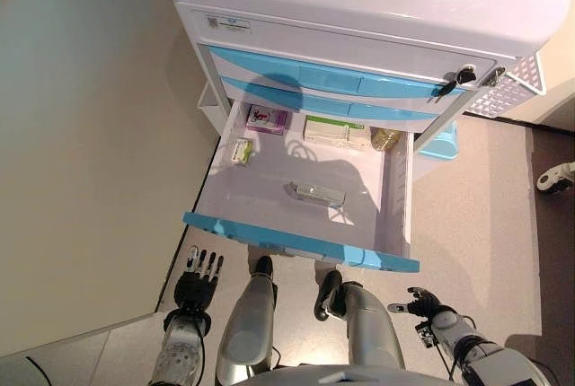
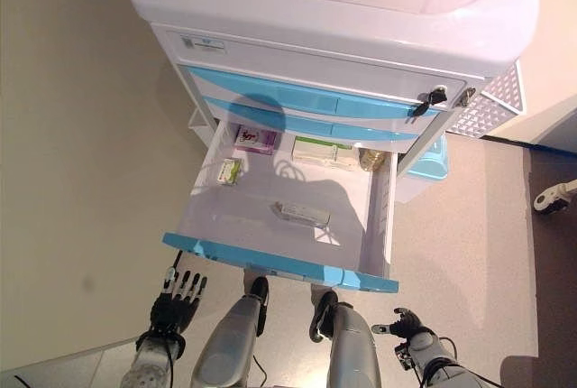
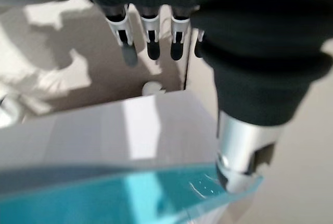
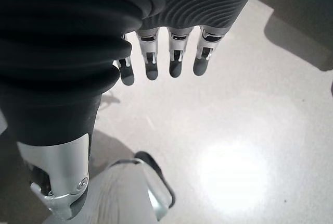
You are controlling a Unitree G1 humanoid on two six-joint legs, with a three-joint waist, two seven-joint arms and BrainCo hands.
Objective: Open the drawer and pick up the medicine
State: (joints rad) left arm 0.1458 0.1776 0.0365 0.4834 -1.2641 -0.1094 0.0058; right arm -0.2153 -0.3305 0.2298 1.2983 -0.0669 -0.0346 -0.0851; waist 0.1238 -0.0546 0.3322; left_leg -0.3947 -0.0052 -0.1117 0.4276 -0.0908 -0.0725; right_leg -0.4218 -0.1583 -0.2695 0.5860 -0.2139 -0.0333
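The white cart's lower drawer (image 1: 269, 205) with a blue front (image 1: 296, 242) stands pulled open. Inside lie a pink box (image 1: 267, 119), a green-white box (image 1: 335, 132), a small green packet (image 1: 241, 151), a jar (image 1: 385, 139) and a clear blister pack (image 1: 317, 193). My left hand (image 1: 199, 278) hangs open below the drawer's left front corner, holding nothing; its fingers (image 3: 151, 36) show straight in the left wrist view. My right hand (image 1: 422, 302) hangs open low to the right of the drawer front, empty; its fingers (image 4: 174, 57) are straight over the floor.
Two shut blue drawers (image 1: 341, 81) sit above the open one, with a key (image 1: 463, 76) in the lock at the right. A perforated side shelf (image 1: 512, 90) juts from the cart's right. A beige wall (image 1: 90, 135) is at the left.
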